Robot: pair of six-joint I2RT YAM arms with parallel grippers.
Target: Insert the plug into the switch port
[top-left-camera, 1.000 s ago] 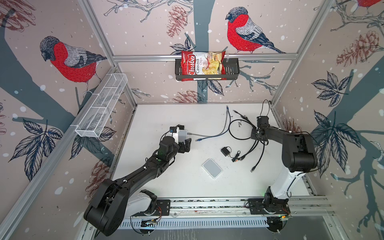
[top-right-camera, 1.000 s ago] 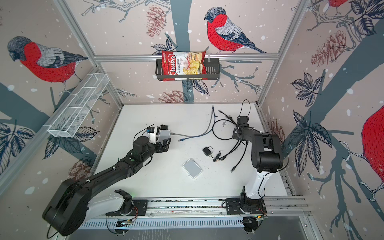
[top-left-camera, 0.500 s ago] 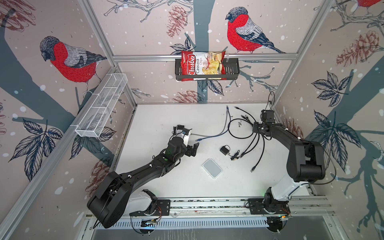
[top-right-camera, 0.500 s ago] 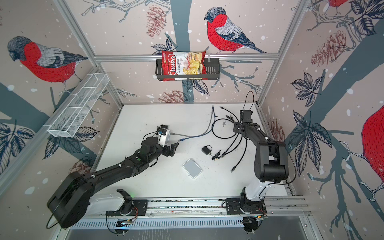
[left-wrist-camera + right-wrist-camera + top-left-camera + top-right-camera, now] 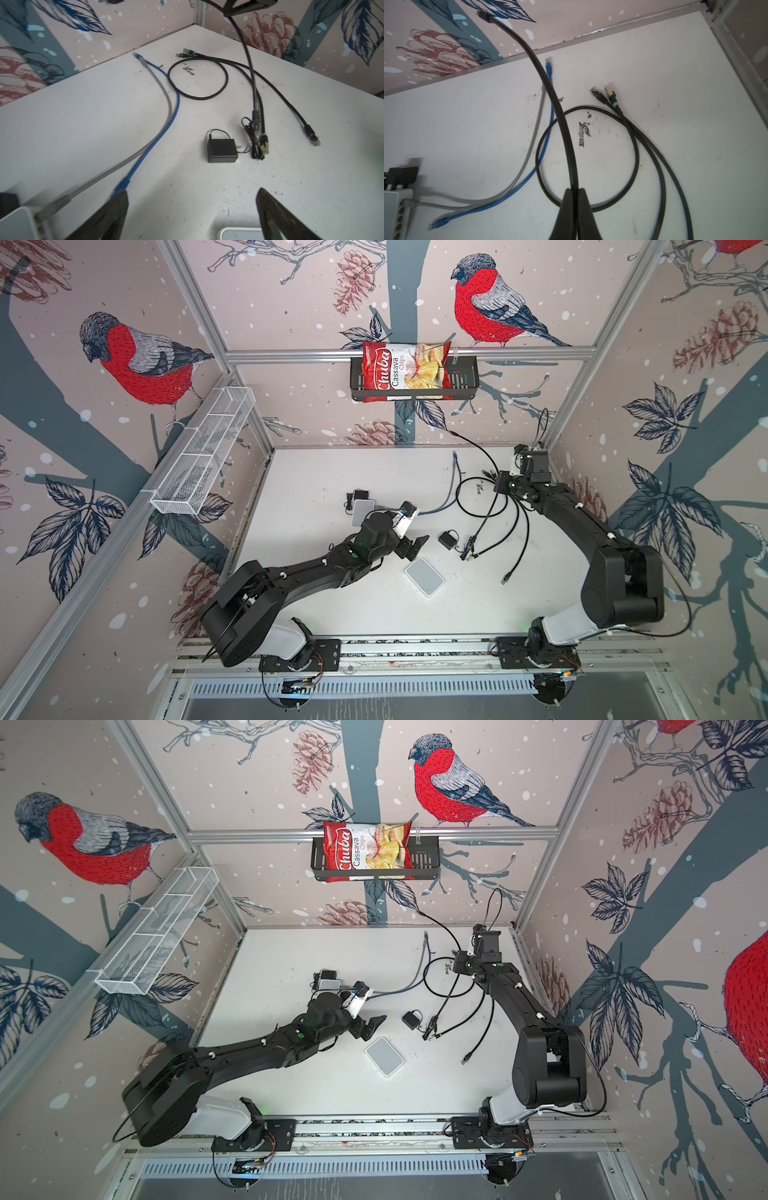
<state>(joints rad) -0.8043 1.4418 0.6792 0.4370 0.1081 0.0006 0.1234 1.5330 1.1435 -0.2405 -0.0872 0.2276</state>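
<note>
The white switch (image 5: pixel 363 511) (image 5: pixel 394 207) lies left of the table's middle, with a grey cable (image 5: pixel 162 99) plugged into it. A loose blue plug (image 5: pixel 438 223) (image 5: pixel 121 185) rests on the table close beside it. My left gripper (image 5: pixel 415 526) (image 5: pixel 192 192) hovers open and empty between the switch and a second white box (image 5: pixel 424 576); one finger is by the blue plug. My right gripper (image 5: pixel 497 484) (image 5: pixel 574 190), at the back right, is shut on a black cable (image 5: pixel 550 89). That cable's plug (image 5: pixel 451 432) (image 5: pixel 483 15) stands raised in the air.
A black power adapter (image 5: pixel 446 539) and several black cables with plugs (image 5: pixel 507 578) lie right of centre. Another adapter (image 5: pixel 356 495) sits behind the switch. A wire basket (image 5: pixel 199 456) and a chip-bag rack (image 5: pixel 415 377) hang on the walls.
My left arm drew away from the switch toward the middle, its gripper still open. My right arm swung toward the back right corner, and the black cable's free end rose.
</note>
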